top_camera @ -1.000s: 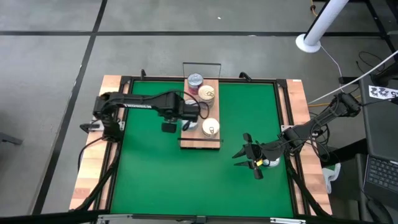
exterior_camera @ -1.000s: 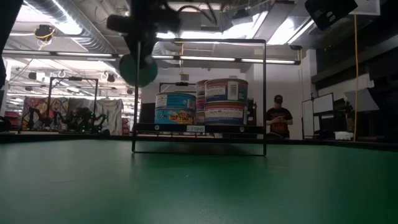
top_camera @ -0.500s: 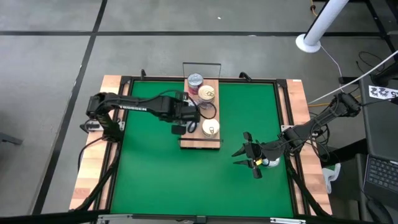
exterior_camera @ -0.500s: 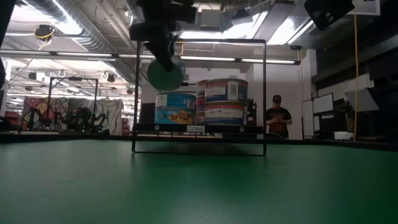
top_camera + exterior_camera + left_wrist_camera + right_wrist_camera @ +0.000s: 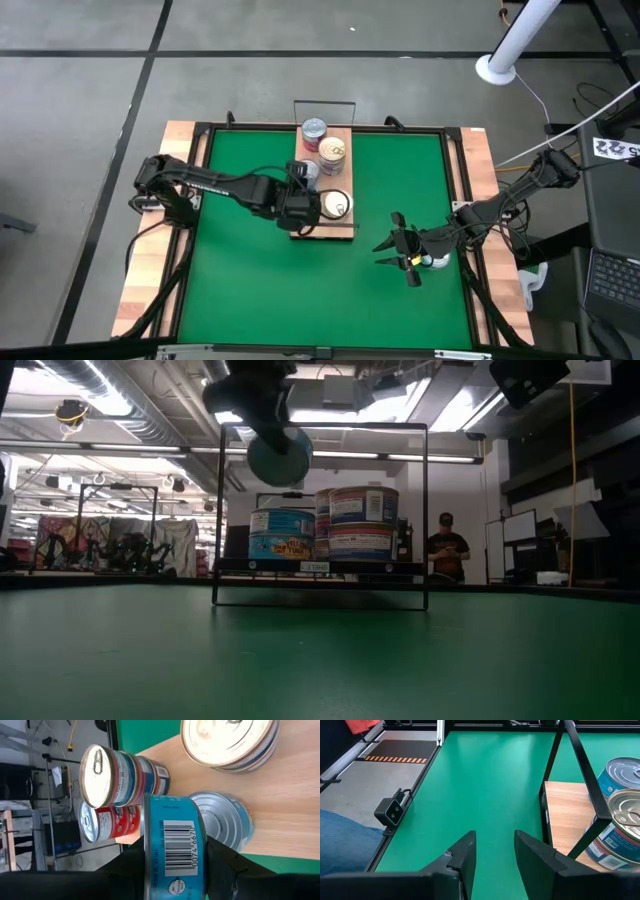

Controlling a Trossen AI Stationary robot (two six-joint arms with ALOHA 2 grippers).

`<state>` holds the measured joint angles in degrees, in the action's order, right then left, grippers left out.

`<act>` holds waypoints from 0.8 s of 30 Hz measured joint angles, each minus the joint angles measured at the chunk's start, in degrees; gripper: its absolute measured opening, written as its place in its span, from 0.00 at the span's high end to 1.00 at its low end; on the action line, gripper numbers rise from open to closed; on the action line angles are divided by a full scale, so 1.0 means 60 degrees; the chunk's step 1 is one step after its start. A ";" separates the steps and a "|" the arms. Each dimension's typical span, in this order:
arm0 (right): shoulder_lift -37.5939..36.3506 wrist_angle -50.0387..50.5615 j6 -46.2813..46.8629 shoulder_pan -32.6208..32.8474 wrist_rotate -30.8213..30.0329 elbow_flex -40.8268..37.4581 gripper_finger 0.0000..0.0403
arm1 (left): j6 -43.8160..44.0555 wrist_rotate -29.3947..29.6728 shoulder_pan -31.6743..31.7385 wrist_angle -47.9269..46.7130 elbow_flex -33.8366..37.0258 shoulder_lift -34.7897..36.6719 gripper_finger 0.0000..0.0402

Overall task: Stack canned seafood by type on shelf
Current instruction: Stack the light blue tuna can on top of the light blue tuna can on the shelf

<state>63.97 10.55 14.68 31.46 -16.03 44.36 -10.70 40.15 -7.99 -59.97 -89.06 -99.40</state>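
Spanning the wooden table, green mat under bright ceiling lights.

Green mat covers table; person stands in room behind.

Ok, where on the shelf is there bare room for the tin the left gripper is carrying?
The shelf is bare at its near end, past the cream-topped tin. Its far end is crowded with tins. The left gripper holds the blue tin over the middle.
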 joint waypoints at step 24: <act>0.0003 0.0047 0.0000 0.0000 -0.0004 0.0000 0.67 | -0.0572 -0.0713 -0.0009 0.0644 0.0996 0.2306 0.67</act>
<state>63.99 10.83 14.68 31.46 -16.05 44.36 -14.13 35.87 -8.04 -56.11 -83.09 -85.57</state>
